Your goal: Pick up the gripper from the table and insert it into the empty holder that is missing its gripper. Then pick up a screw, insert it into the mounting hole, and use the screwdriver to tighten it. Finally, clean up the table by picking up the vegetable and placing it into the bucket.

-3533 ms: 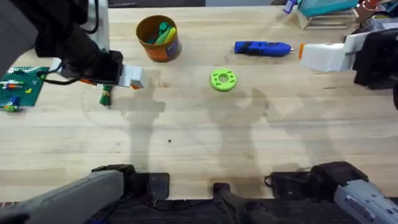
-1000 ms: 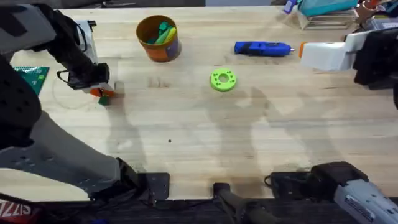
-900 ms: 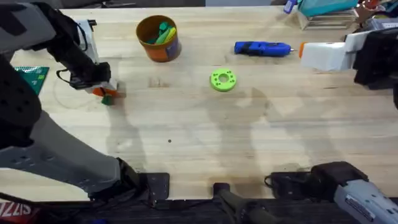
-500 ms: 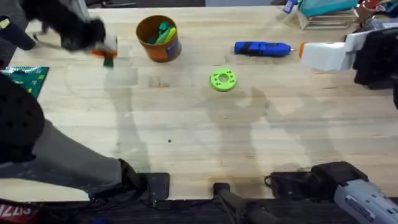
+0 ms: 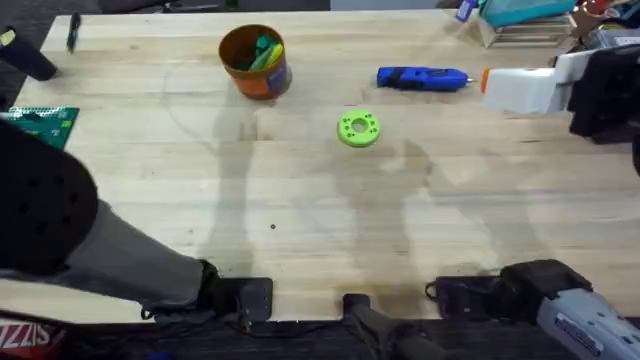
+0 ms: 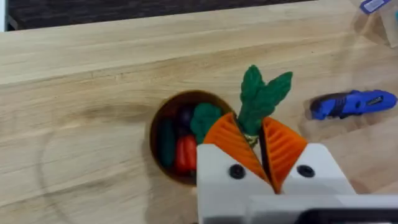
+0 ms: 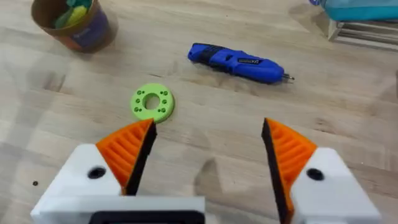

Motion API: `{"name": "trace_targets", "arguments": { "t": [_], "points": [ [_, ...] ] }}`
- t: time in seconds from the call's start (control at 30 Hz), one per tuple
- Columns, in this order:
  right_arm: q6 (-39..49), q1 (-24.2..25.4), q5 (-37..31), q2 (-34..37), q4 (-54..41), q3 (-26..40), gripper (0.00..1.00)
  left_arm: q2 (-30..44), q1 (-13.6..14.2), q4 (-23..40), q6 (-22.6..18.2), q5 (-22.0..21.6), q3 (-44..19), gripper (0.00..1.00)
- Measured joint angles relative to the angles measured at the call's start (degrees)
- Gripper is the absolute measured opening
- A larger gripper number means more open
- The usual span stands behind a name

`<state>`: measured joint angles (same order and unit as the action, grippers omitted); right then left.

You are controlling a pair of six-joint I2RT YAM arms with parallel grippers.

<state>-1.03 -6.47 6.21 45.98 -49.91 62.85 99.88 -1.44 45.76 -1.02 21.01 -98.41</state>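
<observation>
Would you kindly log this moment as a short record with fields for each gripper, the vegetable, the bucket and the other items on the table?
left gripper: shut on the vegetable, not yet over the bucket
vegetable: dark green, pinched between the orange pads, leafy end sticking out
bucket: upright at the table's far side, toy pieces inside
right gripper: open, holding nothing, above the bare table
screwdriver: blue, lying flat, right of the bucket
green ring disc: lying flat mid-table

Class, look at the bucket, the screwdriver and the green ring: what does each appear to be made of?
The bucket: probably plastic, orange-brown and smooth-walled, with a faint sheen.
The screwdriver: likely moulded plastic, a glossy blue body with printed lettering, and a thin bit that looks like metal.
The green ring: apparently matte plastic in one uniform bright green, with small holes around its face, possibly 3D-printed.
</observation>
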Motion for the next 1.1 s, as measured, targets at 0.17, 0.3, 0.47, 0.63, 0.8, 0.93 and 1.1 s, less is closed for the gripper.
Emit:
{"name": "trace_targets", "arguments": {
  "t": [0.17,0.3,0.47,0.63,0.8,0.93,1.1],
  "points": [
    [-0.07,-0.01,0.01,0.0,0.0,0.0,0.994,3.51,1.1,-0.39,1.58,-3.11,0.0,0.006],
    [-0.07,0.0,0.01,0.0,0.0,0.0,0.994,6.34,0.97,0.56,2.84,-6.03,0.0,0.006],
    [-0.07,-0.01,0.01,0.0,0.0,0.0,0.993,8.01,0.86,1.31,3.28,-7.82,0.02,0.006],
    [-0.07,-0.01,0.01,0.0,0.01,0.0,0.994,9.31,0.88,1.59,3.46,-8.46,0.02,0.006],
    [-0.07,0.01,0.01,0.0,-0.02,0.0,0.994,11.62,0.86,1.9,3.7,-8.82,0.02,0.193],
    [-0.07,0.01,0.01,0.0,0.0,0.0,0.994,11.91,0.86,2.03,3.88,-8.82,0.04,0.415],
    [-0.07,0.01,0.01,0.0,0.0,0.0,0.994,11.91,0.88,2.98,3.89,-8.83,0.04,0.481]
  ]
}}
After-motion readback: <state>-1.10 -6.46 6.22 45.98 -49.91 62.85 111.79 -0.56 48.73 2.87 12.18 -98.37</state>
